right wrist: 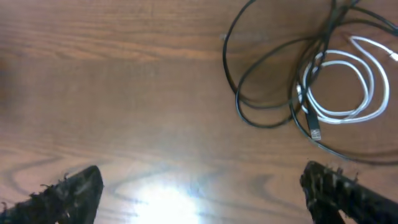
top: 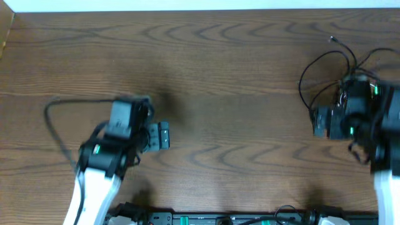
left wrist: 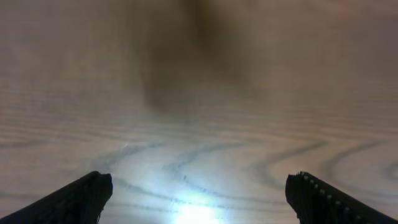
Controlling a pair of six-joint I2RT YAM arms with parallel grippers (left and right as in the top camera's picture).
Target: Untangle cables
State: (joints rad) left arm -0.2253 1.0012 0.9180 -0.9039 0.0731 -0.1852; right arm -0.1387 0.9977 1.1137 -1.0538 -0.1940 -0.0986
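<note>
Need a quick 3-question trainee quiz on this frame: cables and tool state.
1. True or false: the right tool is clamped on a cable.
2. The white cable lies: A) well apart from the black cables; B) coiled and overlapping the black cables on the table; C) between the fingers of the left tool.
3. Whose wrist camera shows the cables, the left tool's or the right tool's?

Key:
1. False. It is open with nothing between its fingers.
2. B.
3. The right tool's. The left wrist view shows only bare wood.
</note>
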